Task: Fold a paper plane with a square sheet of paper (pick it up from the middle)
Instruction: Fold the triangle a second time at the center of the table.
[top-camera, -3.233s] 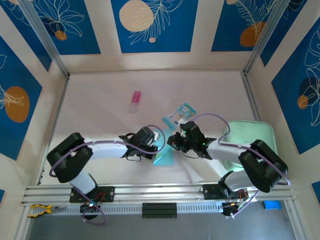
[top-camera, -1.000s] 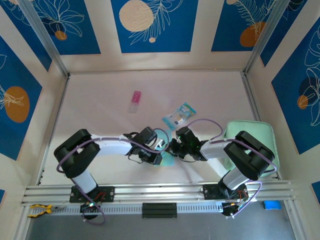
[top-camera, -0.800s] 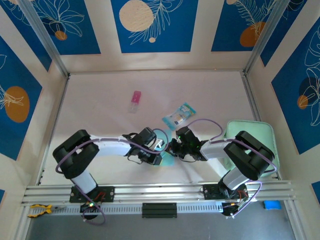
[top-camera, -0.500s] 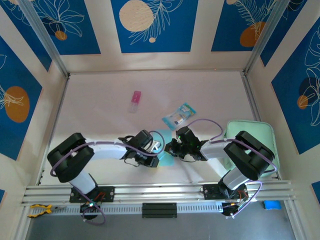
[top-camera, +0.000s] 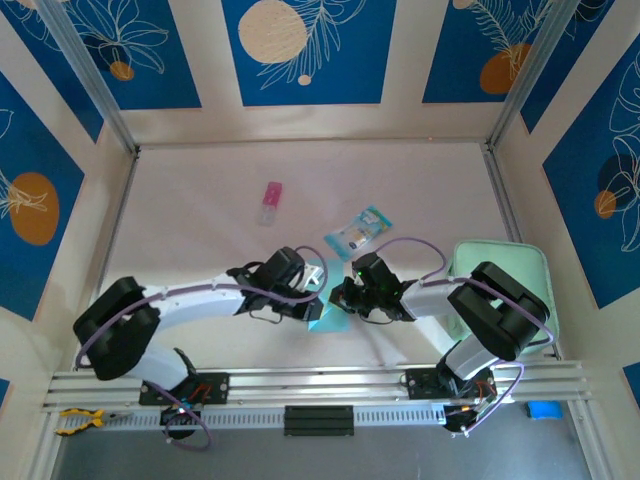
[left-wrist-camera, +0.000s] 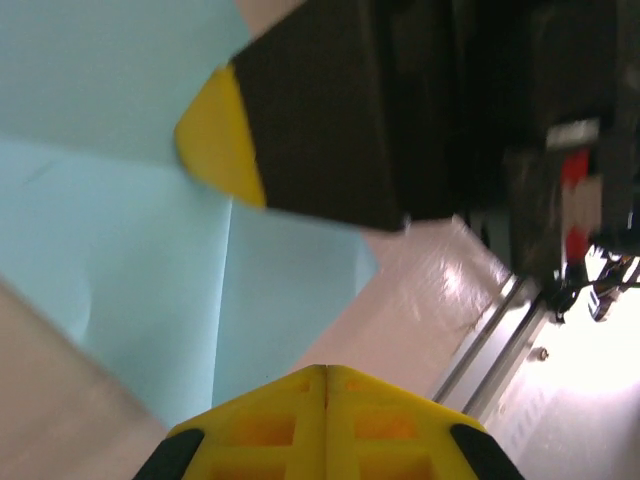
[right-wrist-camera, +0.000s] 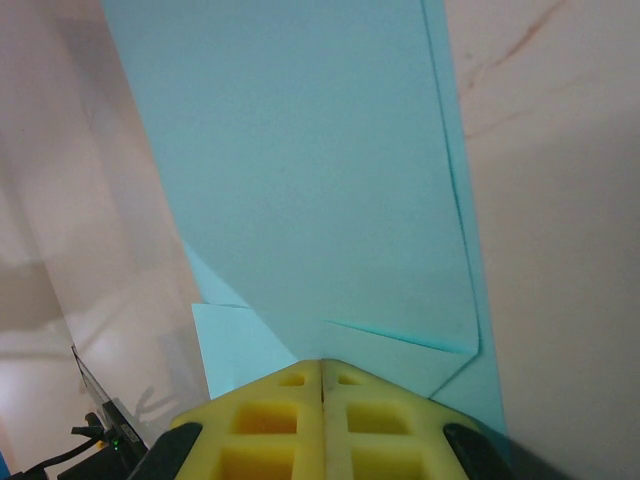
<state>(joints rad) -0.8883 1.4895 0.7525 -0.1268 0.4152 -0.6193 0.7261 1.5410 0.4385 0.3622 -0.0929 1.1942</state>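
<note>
Near the table's front edge, about midway along it: the left gripper (top-camera: 314, 297) and right gripper (top-camera: 338, 297) meet tip to tip over the sheet of paper (top-camera: 328, 318).
Table (top-camera: 200, 230): pale surface, with the arm bases along its near edge.
Sheet of paper: plain light blue, lying flat on the table just below the two grippers. It is no longer a plain square. The right wrist view shows a long narrowing panel (right-wrist-camera: 310, 170) with a straight fold along its right side and a small turned-over flap close to the fingertips.
Left gripper: its yellow fingertips (left-wrist-camera: 270, 425) are pressed together with no gap between them. They sit at the paper's edge, over a crease that runs straight up from them. Whether any paper is nipped between them cannot be told.
Right gripper: jaws closed, the yellow fingertips (right-wrist-camera: 270, 425) meeting along one seam. They rest against the folded end of the sheet; a pinch on it cannot be confirmed. In the left wrist view one of its dark fingers, yellow at the tip (left-wrist-camera: 215, 145), lies on top of the paper.
Printed packet (top-camera: 358, 232): teal and clear, behind the grippers toward the table's middle, apart from the sheet.
Pink item (top-camera: 271, 197): small, farther back and to the left.
Mint-green pad (top-camera: 500, 262): against the right edge, partly under the right arm.
</note>
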